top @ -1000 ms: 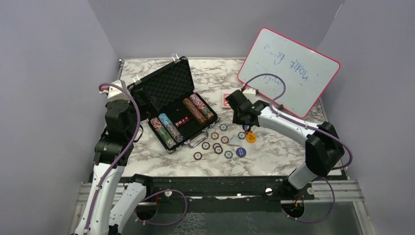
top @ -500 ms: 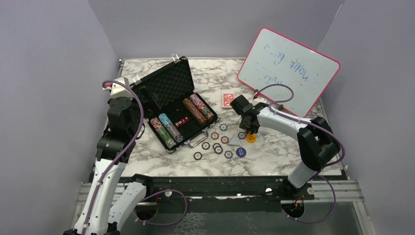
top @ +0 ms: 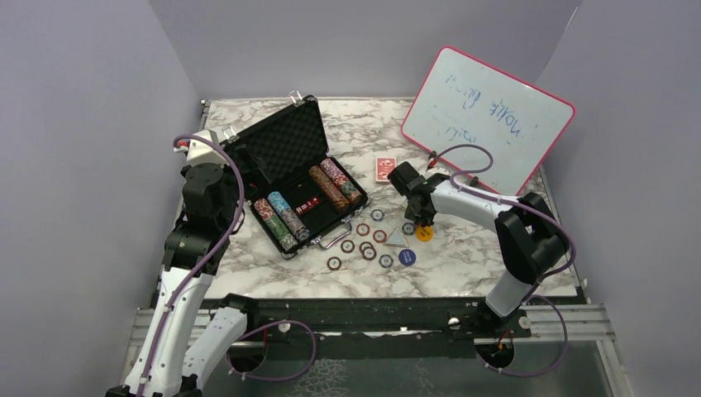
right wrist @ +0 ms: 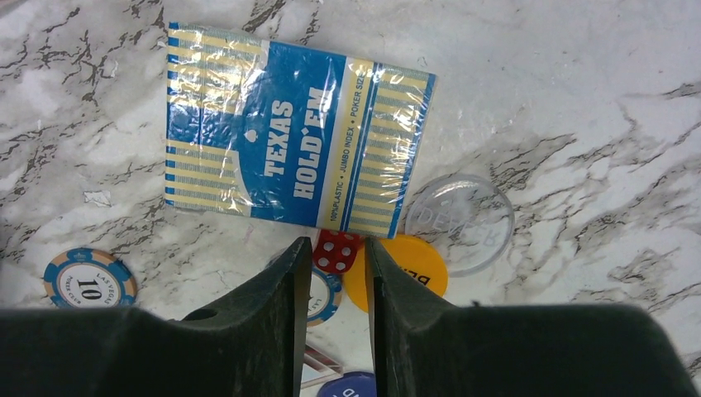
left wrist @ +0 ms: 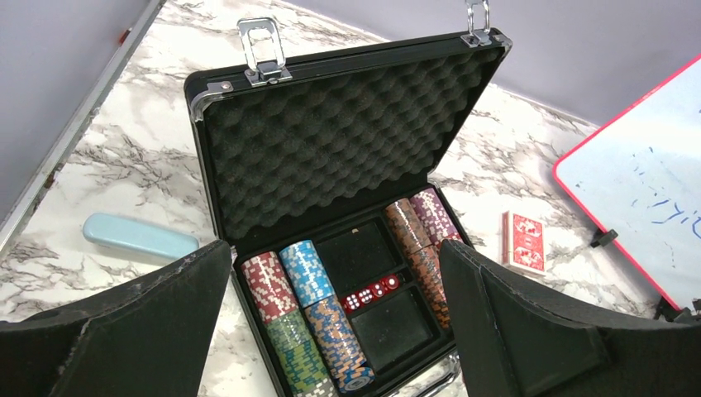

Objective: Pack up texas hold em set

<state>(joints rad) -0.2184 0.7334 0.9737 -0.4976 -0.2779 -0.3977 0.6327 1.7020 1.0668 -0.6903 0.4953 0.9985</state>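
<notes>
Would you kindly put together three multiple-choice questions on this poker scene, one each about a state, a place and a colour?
1. How does the briefcase stand?
A) shut and latched
B) shut, unlatched
C) open, lid up

2. Where does the red card deck lie?
A) inside the briefcase
B) on the table beside the briefcase
C) on top of the lid

3. What colour is the wrapped deck just beyond the red die at the right gripper?
A) green
B) blue
C) black

Answers:
1 C, the foam-lined lid is raised and the chips show inside.
2 B, it rests on the marble to the right of the case.
3 B, its wrapper is blue with cream stripes.
</notes>
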